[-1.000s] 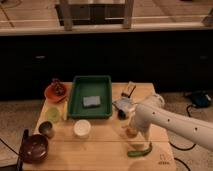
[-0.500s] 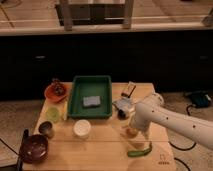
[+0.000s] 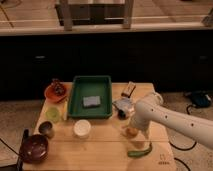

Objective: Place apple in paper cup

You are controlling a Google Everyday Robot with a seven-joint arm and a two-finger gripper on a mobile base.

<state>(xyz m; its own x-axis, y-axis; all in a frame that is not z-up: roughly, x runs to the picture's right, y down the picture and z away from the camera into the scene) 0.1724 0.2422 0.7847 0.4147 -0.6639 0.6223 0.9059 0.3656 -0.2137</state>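
Observation:
The apple is small and orange-red. It lies on the wooden table right of centre, partly hidden by my arm. My gripper hangs from the white arm that comes in from the right, and it is right at the apple's top. The paper cup stands upright and empty about one hand-width to the left of the apple. A curved green chili pepper lies just in front of the apple.
A green tray with a grey sponge sits at the back centre. An orange plate, a pale green cup, a dark metal cup and a dark bowl line the left side. Small packets lie behind the apple.
My gripper has come down slightly onto the apple. The apple, the cup and the other things have not moved.

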